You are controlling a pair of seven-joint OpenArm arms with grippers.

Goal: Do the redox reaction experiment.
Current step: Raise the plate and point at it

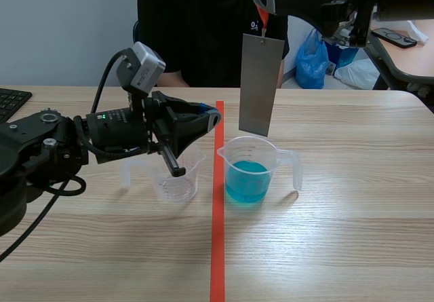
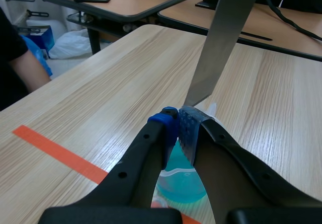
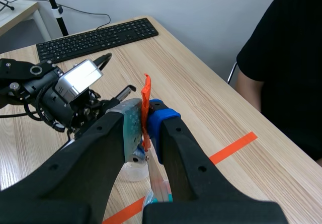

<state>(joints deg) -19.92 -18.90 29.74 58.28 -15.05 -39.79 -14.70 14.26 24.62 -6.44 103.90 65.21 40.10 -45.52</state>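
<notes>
A grey metal plate [image 1: 261,85] hangs upright from an orange strip [image 1: 260,22] just above a clear beaker of blue liquid [image 1: 249,172]. My right gripper [image 1: 262,7], raised across the top of the scene, is shut on that strip [image 3: 146,103]. My left gripper [image 1: 205,121] is shut with nothing in it, hovering over an empty clear beaker [image 1: 178,180]. In the left wrist view its fingertips [image 2: 171,126] meet, with the plate [image 2: 226,38] just ahead and the blue liquid [image 2: 181,181] below. The right wrist view shows the left arm [image 3: 60,98] beneath.
An orange-red tape line [image 1: 217,248] runs between the two beakers. A person in black [image 1: 196,24] sits across the table. A keyboard [image 1: 10,102] lies at the far left. A blue bag [image 1: 312,61] and a side desk [image 1: 400,51] stand beyond the table's right end.
</notes>
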